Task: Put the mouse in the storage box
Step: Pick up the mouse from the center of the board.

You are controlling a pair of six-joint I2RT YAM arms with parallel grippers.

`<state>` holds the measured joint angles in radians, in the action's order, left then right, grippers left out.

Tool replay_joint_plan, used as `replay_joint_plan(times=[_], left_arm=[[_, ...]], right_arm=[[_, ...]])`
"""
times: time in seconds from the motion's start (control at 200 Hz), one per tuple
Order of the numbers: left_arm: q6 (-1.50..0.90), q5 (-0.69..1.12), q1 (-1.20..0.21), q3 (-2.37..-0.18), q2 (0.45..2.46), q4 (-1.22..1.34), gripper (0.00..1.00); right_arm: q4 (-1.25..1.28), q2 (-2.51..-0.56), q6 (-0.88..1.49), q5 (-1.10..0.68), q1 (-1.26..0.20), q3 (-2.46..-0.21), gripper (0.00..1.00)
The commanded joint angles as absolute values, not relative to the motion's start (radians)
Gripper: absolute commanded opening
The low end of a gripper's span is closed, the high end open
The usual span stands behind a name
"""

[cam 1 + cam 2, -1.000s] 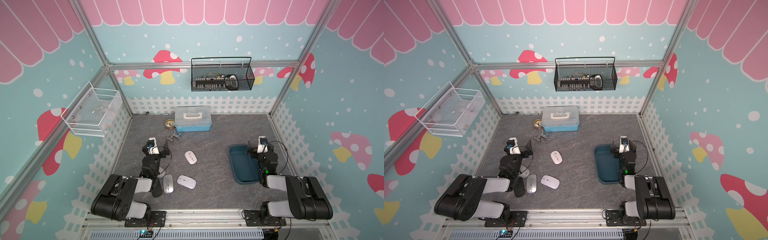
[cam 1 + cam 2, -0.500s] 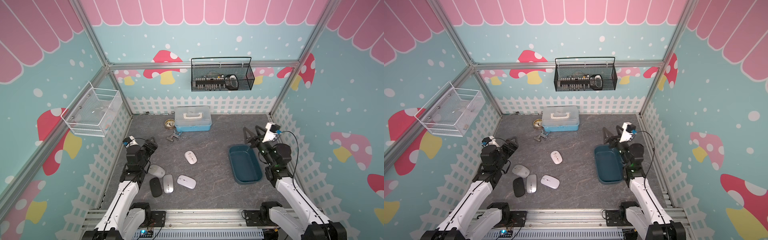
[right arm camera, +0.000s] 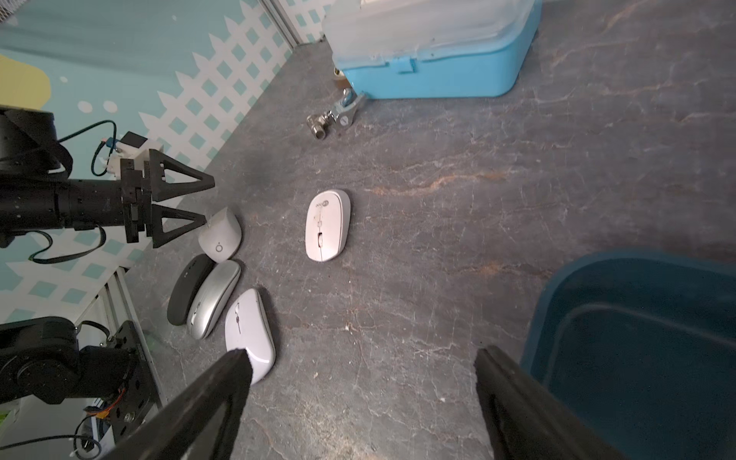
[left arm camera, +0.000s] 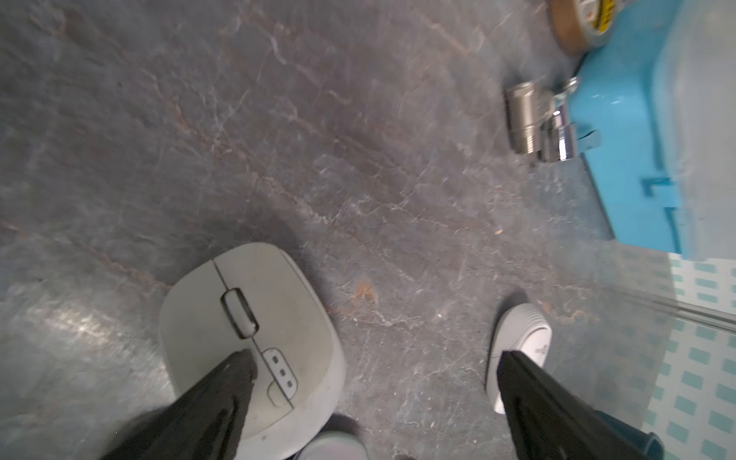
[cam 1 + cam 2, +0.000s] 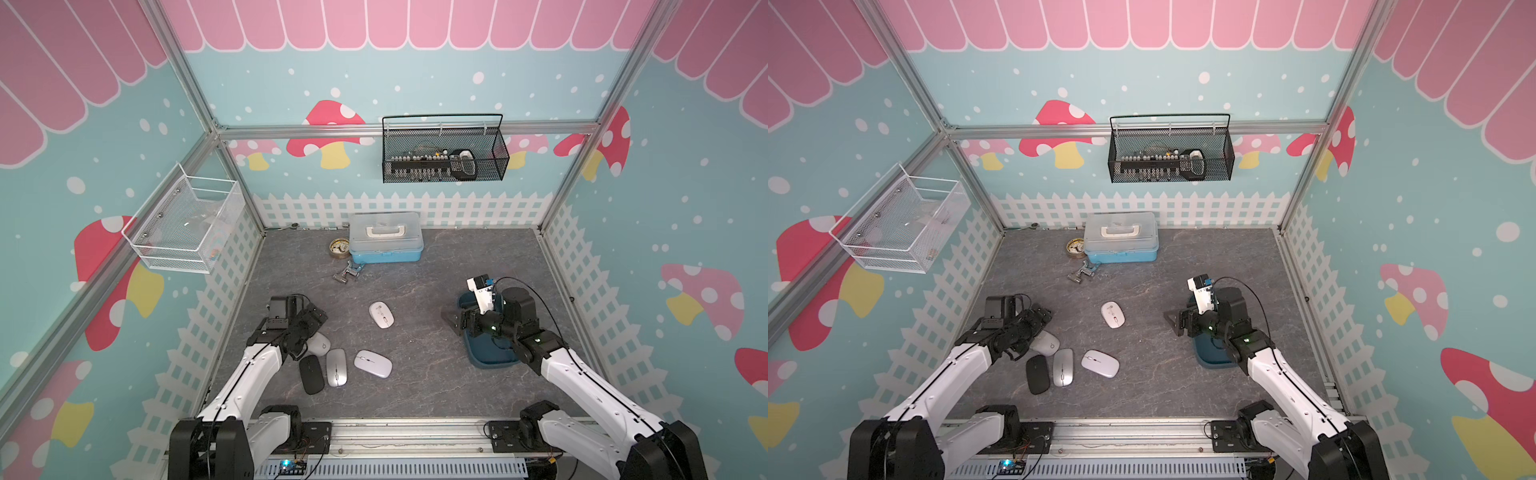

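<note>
Several mice lie on the grey table. A white mouse (image 5: pixel 381 314) (image 5: pixel 1113 314) (image 3: pixel 327 225) lies alone in the middle. A pale grey mouse (image 5: pixel 320 344) (image 4: pixel 247 318), a black mouse (image 5: pixel 311 375), a silver mouse (image 5: pixel 336 367) and another white mouse (image 5: pixel 372 363) cluster at the front left. My left gripper (image 5: pixel 313 318) (image 4: pixel 374 358) hangs open just over the pale grey mouse and holds nothing. The dark teal storage box (image 5: pixel 494 359) (image 3: pixel 637 350) sits at the right, mostly hidden under my right arm. My right gripper (image 5: pixel 451 322) (image 3: pixel 360 358) is open and empty at the box's left edge.
A light-blue case (image 5: pixel 385 243) with a clear lid stands at the back, with a tape roll (image 5: pixel 338 248) and a metal fitting (image 5: pixel 348 274) beside it. A black wire basket (image 5: pixel 444 156) and a white wire basket (image 5: pixel 187 226) hang on the walls.
Both arms have unfolded from their rest pose near the front. The left gripper came down over the pale grey mouse. The right gripper swung left and toward the front past the box's edge.
</note>
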<state>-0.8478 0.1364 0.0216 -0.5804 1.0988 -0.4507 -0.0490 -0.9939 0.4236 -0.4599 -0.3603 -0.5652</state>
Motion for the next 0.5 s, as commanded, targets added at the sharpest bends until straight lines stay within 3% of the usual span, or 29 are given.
replay_joint_plan(times=[0.0,0.14,0.335,0.495], left_arm=[[-0.855,0.039,0.018,-0.666,1.122,-0.581,0.99],[-0.986,-0.102,0.06,-0.705,1.11,-0.696,0.99],[-0.976,0.072,0.173,-0.608,1.017,-0.614,0.99],[-0.938,0.036,0.164,-0.644,1.009,-0.655,0.94]], right_arm=[[-0.073,-0.998,0.407,-0.46,-0.368,-0.55,0.94],[-0.056,-1.013,0.413,-0.443,-0.37,-0.545,0.94],[-0.054,-1.03,0.417,-0.458,-0.37,-0.548,0.94],[-0.045,-1.031,0.422,-0.463,-0.37,-0.537,0.96]])
